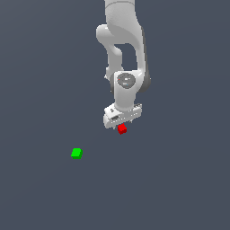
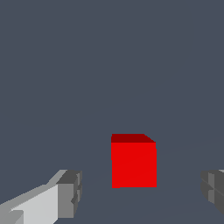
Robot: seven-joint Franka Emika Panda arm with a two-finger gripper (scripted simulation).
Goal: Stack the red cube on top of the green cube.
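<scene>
The red cube (image 1: 121, 129) is a small, plain, bright red block resting on the dark grey bench (image 1: 40, 67), directly under the white claw (image 1: 121, 125). In the wrist view it sits between the claw's grey fingertips (image 2: 70, 192), which are spread wide and apart from it, gripping nothing. The green cube (image 1: 76, 153), equally small, lies well apart toward the exterior view's left, with open bench between.

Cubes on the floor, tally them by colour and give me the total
Red cube: 1
Green cube: 1
Total: 2
</scene>
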